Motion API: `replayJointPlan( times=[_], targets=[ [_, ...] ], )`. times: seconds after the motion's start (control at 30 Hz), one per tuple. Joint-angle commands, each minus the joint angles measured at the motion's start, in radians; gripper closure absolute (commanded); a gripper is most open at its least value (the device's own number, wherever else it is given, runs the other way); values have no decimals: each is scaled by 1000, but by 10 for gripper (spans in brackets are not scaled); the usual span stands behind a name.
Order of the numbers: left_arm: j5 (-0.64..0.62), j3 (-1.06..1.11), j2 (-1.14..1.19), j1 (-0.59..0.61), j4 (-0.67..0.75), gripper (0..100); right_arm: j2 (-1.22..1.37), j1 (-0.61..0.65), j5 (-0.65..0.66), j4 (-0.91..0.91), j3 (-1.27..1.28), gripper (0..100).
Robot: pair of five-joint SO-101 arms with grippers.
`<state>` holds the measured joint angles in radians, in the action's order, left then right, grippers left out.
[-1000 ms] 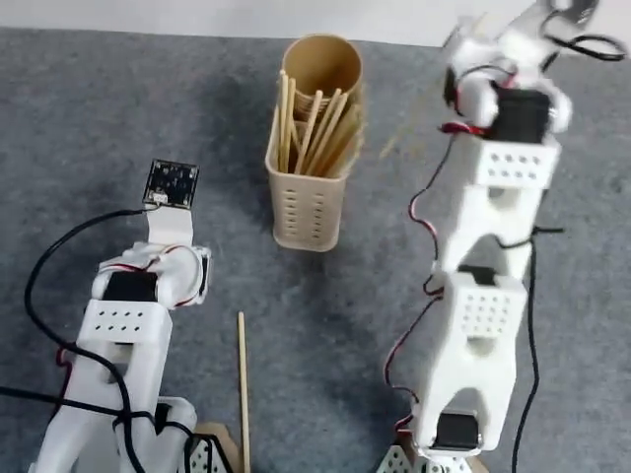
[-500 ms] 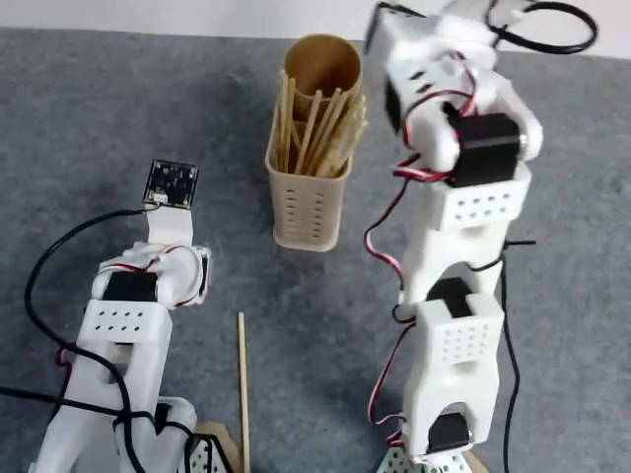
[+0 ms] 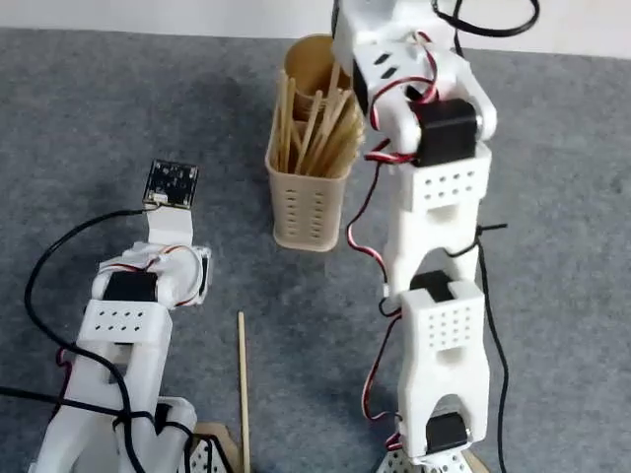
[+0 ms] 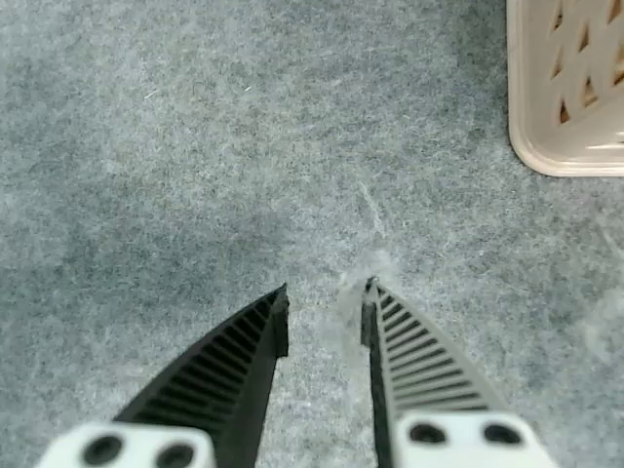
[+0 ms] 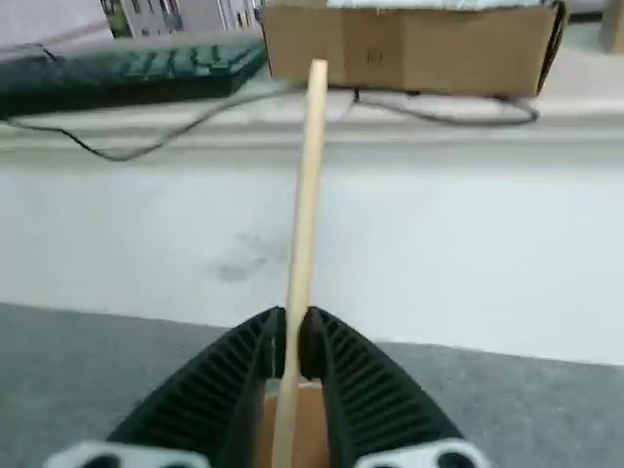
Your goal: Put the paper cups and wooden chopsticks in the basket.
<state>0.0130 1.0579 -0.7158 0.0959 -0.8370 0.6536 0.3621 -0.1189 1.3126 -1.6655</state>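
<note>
The tan perforated basket (image 3: 308,202) stands upright just above the centre of the high view on the grey carpet (image 3: 99,99). A paper cup (image 3: 311,59) sits upright in the part of the basket nearest the top of the frame, and a bundle of chopsticks (image 3: 311,133) leans in front of the cup, their tips fanning out above the rim. One loose chopstick (image 3: 243,384) lies flat on the carpet at the lower centre of the frame, running straight up and down the picture, apart from the basket and between the two arm bases. The right arm (image 3: 439,296) rises from the bottom edge right of centre to the top of the frame. Its upper links overlap the cup's right rim and the right side of the bundle, hiding that side of the basket's mouth. In its own wrist view the right gripper (image 5: 292,336) is pinched tight on a held chopstick (image 5: 302,224), which sticks out past the fingertips. Beyond it are a pale surface, a cardboard box (image 5: 409,44) and a keyboard (image 5: 136,73). The left arm (image 3: 123,325) sits at the lower left of the high view, its small dark circuit board (image 3: 171,182) lying left of the basket and well apart from it. The left gripper (image 4: 327,312) hangs over bare carpet, parted by a narrow gap and holding nothing, with a corner of the basket (image 4: 570,88) near it but not touching.
</note>
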Motion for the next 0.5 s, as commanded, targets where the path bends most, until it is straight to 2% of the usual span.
replayJointPlan(
  times=[0.0, 0.2, 0.47],
  targets=[
    [-8, -4, -22, 2, 14, 857, -15, 5, 11, -10, -117, 968],
    [-8, -10, -28, 1, 8, 856, -31, 13, 12, 131, -117, 770],
    [-9, -183, -27, 1, -253, 857, -140, 56, 12, 403, -117, 764]
  ],
)
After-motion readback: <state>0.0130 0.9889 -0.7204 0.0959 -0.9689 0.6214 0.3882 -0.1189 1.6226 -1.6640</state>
